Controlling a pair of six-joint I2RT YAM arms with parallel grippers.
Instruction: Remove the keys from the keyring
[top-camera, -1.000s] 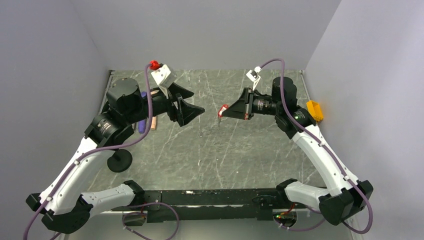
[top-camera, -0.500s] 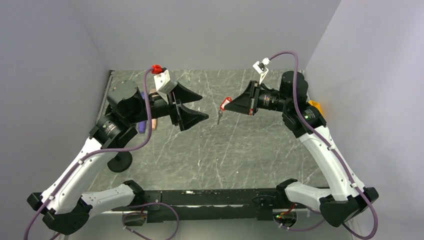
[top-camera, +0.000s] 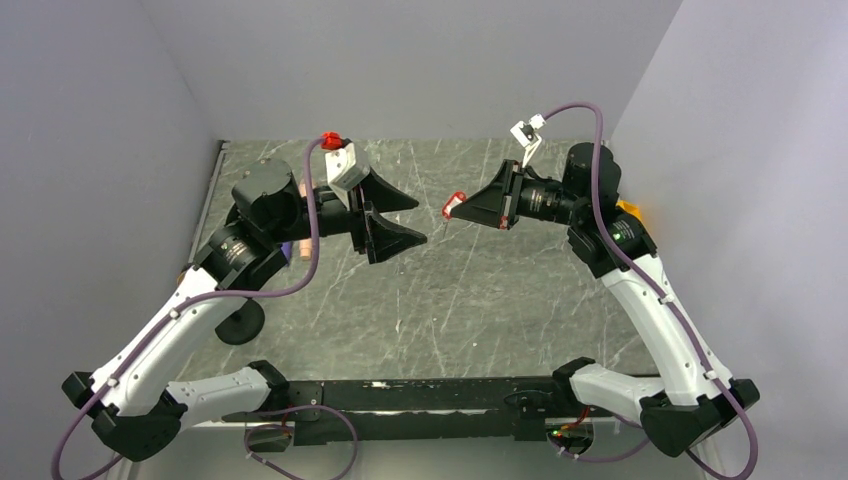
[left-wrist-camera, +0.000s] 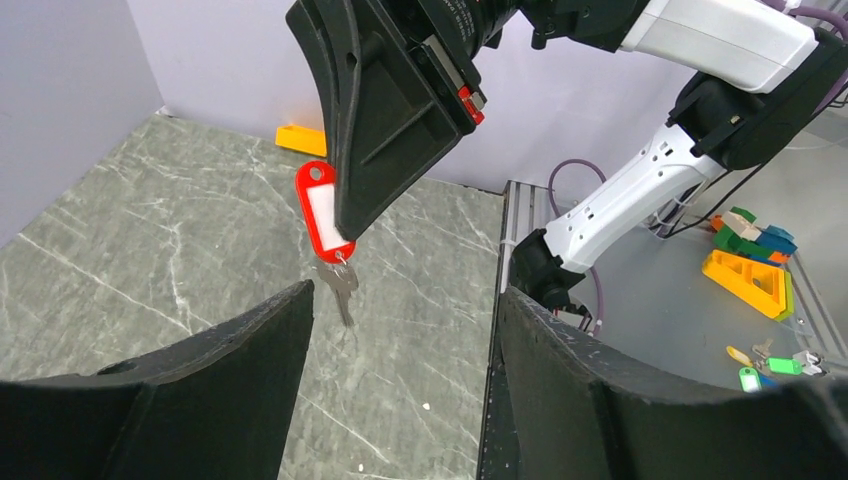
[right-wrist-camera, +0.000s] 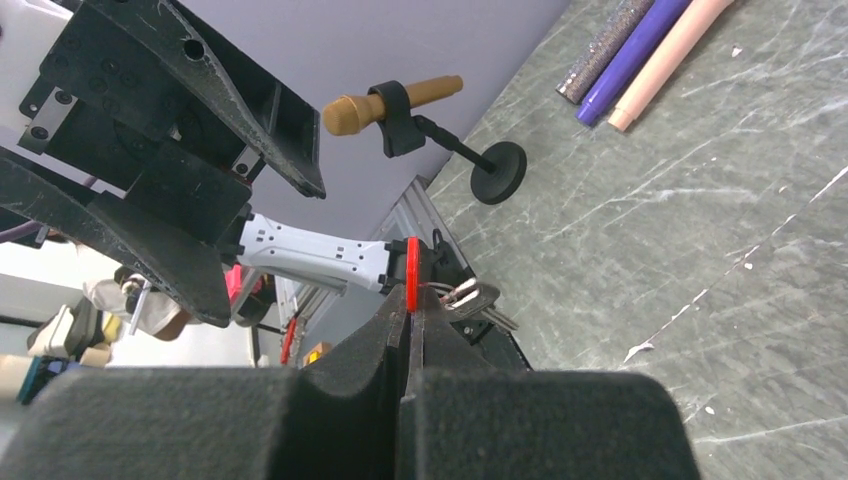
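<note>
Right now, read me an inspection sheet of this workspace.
Surface: grey marbled table, pale scratches.
Job's things: red keyring held in the air, keys hanging below its tag.
Clutter: three pens and a microphone stand at the left edge; yellow box at the right edge.
Grippers: right gripper shut on the keyring; left gripper open, facing it, not touching.
Cables: purple cables along both arms, clear of the jaws.
Surroundings: plain grey walls on three sides.

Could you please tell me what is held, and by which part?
The right end effector pinches the keyring by its red tag, keys dangling; the left end effector holds nothing.
</note>
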